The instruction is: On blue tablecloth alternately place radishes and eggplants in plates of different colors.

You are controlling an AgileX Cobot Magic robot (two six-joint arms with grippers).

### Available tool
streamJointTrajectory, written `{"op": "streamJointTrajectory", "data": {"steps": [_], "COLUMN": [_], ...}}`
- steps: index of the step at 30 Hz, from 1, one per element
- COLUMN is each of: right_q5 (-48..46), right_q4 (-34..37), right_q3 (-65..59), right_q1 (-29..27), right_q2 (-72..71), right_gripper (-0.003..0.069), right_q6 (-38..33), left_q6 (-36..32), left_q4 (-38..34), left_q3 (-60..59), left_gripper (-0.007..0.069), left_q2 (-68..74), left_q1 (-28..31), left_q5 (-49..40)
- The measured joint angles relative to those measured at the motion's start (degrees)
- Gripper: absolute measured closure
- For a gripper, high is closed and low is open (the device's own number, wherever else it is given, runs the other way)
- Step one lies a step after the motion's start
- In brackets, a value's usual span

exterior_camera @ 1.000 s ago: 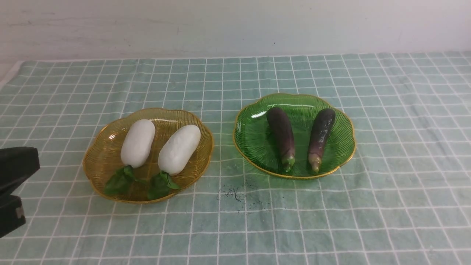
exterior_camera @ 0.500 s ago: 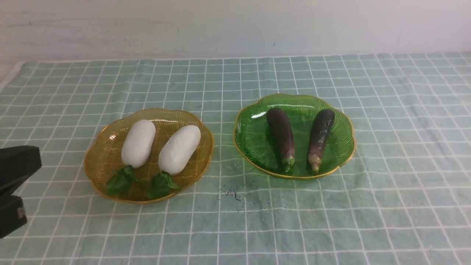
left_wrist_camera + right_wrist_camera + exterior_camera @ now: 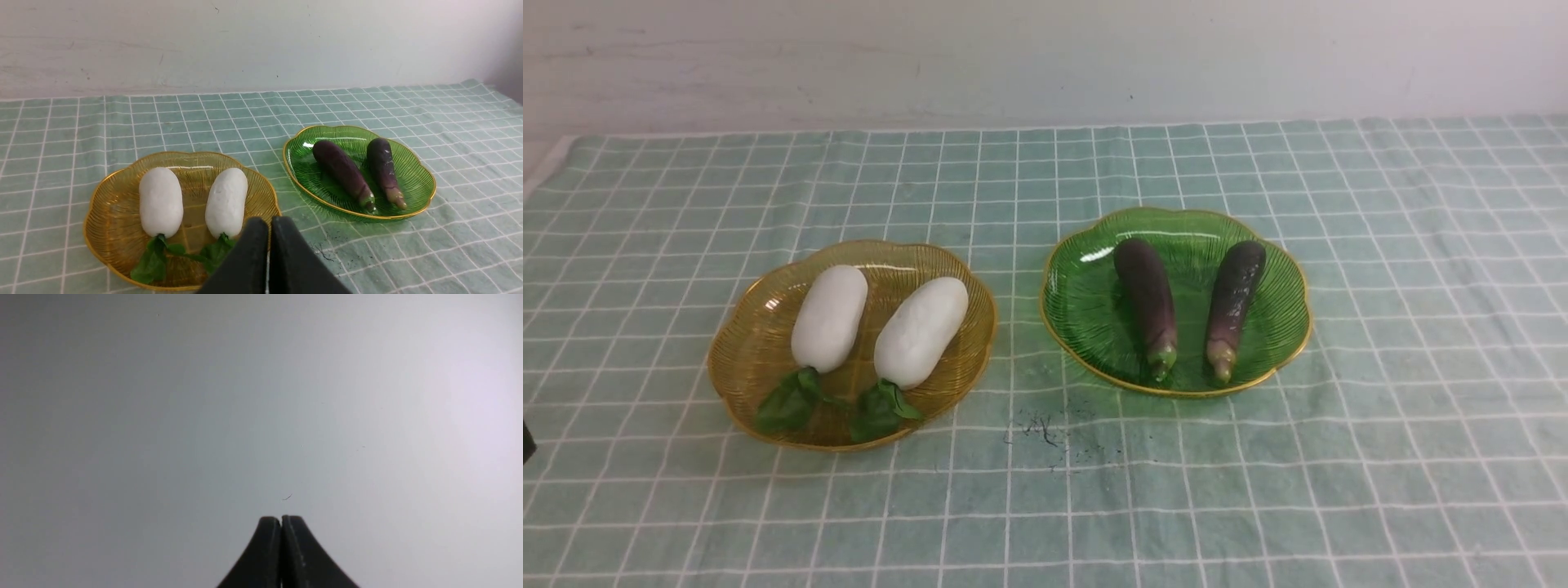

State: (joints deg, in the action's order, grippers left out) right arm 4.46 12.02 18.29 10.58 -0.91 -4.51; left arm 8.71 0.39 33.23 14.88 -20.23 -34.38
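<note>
On the blue tablecloth [image 3: 1339,490] stand two plates. The amber plate [image 3: 743,359] on the left holds two white radishes [image 3: 829,317] [image 3: 921,331], leaf tufts toward me. The green plate [image 3: 1086,310] on the right holds two purple eggplants [image 3: 1147,298] [image 3: 1236,294], stem tips toward me. In the left wrist view my left gripper [image 3: 269,222] is shut and empty, hovering short of the amber plate [image 3: 102,228], with both radishes [image 3: 160,201] [image 3: 226,201] and the eggplants [image 3: 341,171] ahead of it. My right gripper [image 3: 281,519] is shut and empty, facing only a plain grey surface.
A white wall [image 3: 1045,57] runs behind the cloth's far edge. A small dark smudge [image 3: 1041,429] marks the cloth in front of the two plates. At the front view's far left edge a sliver of the left arm [image 3: 526,437] shows.
The left arm has drawn back out of the front view's left edge, leaving only a sliver. Plates and vegetables have not moved.
</note>
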Motion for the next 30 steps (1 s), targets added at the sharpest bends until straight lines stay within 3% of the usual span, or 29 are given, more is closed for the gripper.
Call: {"op": "streamJointTrajectory", "data": {"steps": [15, 25, 30], "right_q5": [0.00, 0.00, 0.06], "right_q4": [0.00, 0.00, 0.00], "right_q3": [0.00, 0.00, 0.00], "right_q1": [0.00, 0.00, 0.00], "right_q2": [0.00, 0.00, 0.00], "right_gripper": [0.0673, 0.0673, 0.0673], "right_q6": [0.00, 0.00, 0.00], "left_q6": [-0.74, -7.87, -9.84], "left_q4": [1.01, 0.39, 0.26], "left_q3": [-2.02, -25.60, -33.66], "left_gripper": [0.0632, 0.0632, 0.0632], "left_q2": [-0.85, -14.64, -15.48], "left_q1": [0.37, 15.75, 16.95], "left_q5": [-0.64, 9.38, 9.68]}}
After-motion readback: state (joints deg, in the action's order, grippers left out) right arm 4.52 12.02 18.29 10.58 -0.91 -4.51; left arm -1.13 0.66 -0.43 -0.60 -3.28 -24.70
